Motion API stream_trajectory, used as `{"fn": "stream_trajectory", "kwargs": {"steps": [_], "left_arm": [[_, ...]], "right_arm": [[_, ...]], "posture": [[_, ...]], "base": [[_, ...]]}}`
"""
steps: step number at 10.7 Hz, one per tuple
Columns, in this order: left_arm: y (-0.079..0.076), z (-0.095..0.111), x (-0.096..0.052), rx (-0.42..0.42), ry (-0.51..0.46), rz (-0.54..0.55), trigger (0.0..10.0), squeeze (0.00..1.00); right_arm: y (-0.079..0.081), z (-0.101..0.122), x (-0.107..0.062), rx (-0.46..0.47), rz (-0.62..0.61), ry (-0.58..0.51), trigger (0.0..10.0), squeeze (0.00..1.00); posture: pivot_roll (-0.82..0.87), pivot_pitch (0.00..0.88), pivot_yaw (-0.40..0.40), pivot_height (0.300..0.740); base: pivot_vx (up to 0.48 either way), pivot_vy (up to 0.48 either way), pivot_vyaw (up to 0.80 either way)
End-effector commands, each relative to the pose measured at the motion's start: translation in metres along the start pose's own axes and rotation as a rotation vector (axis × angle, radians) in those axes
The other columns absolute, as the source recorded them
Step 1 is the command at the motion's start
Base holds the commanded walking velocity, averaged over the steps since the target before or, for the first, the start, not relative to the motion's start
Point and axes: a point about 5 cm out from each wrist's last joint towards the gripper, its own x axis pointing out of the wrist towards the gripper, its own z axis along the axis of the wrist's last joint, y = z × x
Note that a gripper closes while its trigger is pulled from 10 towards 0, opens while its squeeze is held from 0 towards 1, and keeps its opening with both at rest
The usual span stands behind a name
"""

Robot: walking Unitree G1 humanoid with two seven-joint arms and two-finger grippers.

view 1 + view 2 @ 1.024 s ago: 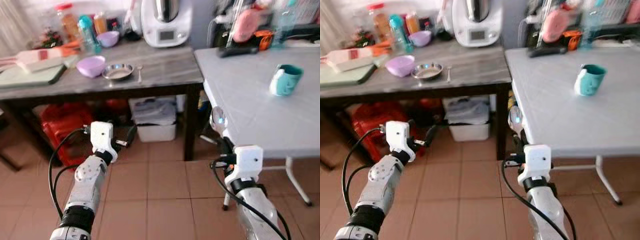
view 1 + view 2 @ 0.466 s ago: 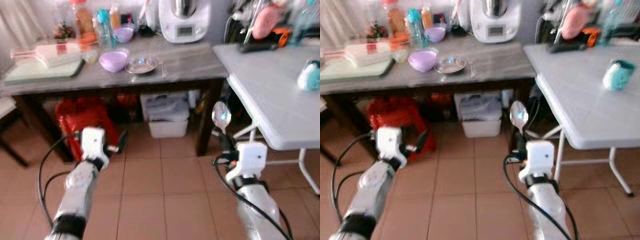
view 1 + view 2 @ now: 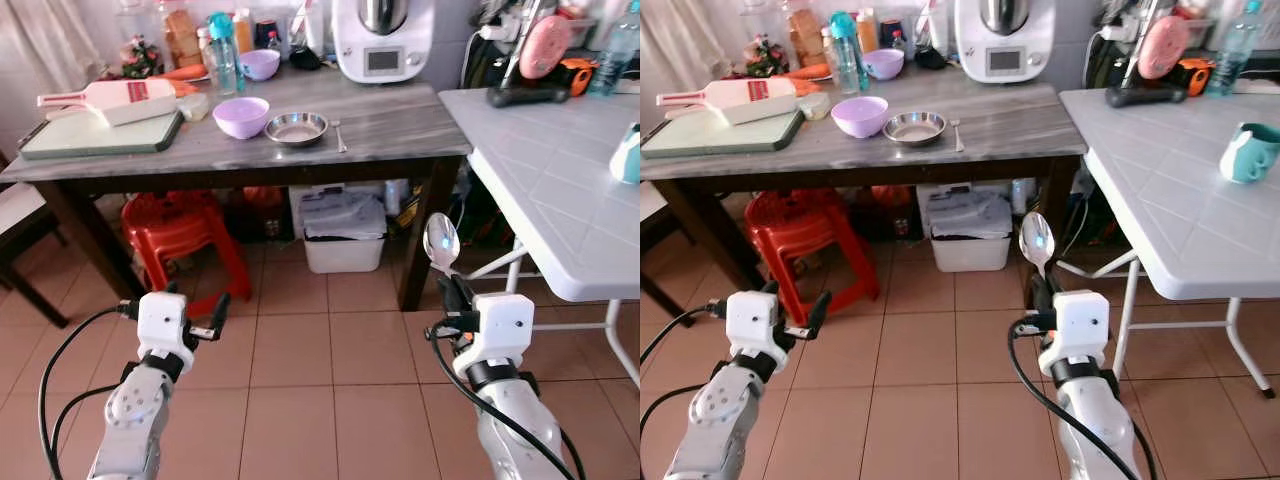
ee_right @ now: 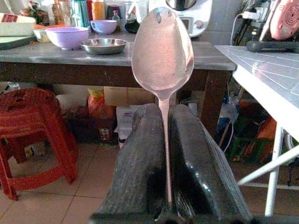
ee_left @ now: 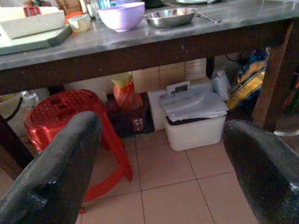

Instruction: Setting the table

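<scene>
Your right gripper [image 3: 1039, 300] clenched the spoon [image 4: 162, 51] upright by its thin handle; left gripper [image 5: 154, 182] spread empty. Brushing the white table [image 3: 1160, 200] edge could have twisted it loose.

no legible text, red label on the white bottle [image 3: 118, 97] too blurred to read

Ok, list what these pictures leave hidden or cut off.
- Spoon: its handle is buried between the right end effector's shut fingers in the right wrist view.
- Mug: cut off by the picture's right edge in the left eye view.
- Bottle labels at the back of the dark table: too small to read.
- White bin: lower contents hidden by the papers heaped on top in the left wrist view.
</scene>
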Motion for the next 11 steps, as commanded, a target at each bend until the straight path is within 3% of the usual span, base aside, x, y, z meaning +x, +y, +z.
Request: {"fn": "stream_trajectory", "kwargs": {"steps": [1, 6, 11], "left_arm": [[0.000, 0.006, 0.002, 0.015, -0.013, -0.006, 10.0, 0.00], [-0.014, 0.013, 0.009, -0.024, -0.036, -0.076, 10.0, 0.00], [-0.019, 0.014, 0.009, -0.036, -0.036, -0.104, 10.0, 0.00]], "right_arm": [[0.002, 0.007, 0.001, 0.004, 0.009, -0.031, 10.0, 0.00], [0.003, 0.007, 0.002, 0.013, 0.006, -0.032, 10.0, 0.00], [0.004, 0.007, 0.002, 0.014, 0.004, -0.031, 10.0, 0.00]], "posture": [[0.01, 0.000, 0.062, 0.740], [0.00, 0.000, 0.071, 0.740], [0.00, 0.000, 0.074, 0.740]], "base": [[0.000, 0.000, 0.49], [0.258, 0.000, 0.10], [0.458, 0.000, 0.00]]}}
